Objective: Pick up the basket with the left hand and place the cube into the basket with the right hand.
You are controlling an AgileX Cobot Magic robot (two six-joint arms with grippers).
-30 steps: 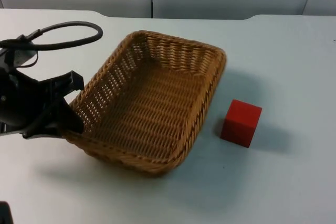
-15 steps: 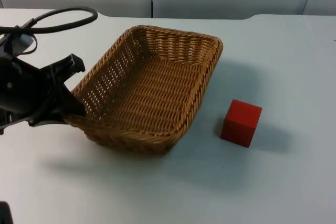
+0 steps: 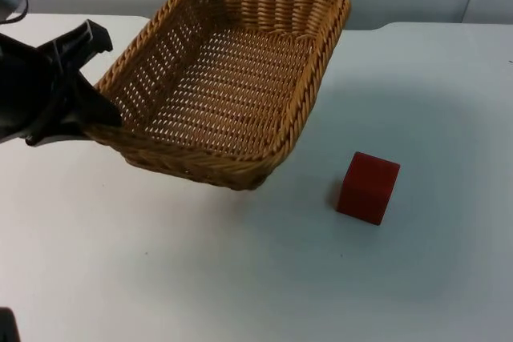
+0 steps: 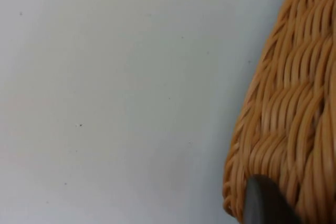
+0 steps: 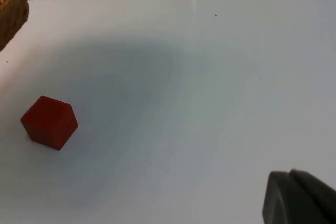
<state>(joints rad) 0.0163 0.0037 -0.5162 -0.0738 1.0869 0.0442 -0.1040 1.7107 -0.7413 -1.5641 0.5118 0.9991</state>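
Now left gripper (image 3: 94, 118) clamps basket (image 3: 232, 78)

Woven wicker basket (image 3: 232, 86), matt smooth red cube (image 3: 368, 187), smooth white table (image 3: 417, 278)

You can see a finger of the left gripper: it presses on the woven tan wicker basket's (image 3: 232, 78) wall, so the grip is clear.

basket (image 3: 232, 78): tan woven wicker | cube (image 3: 368, 188): plain red | table (image 3: 417, 278): white | left gripper (image 3: 94, 122): black
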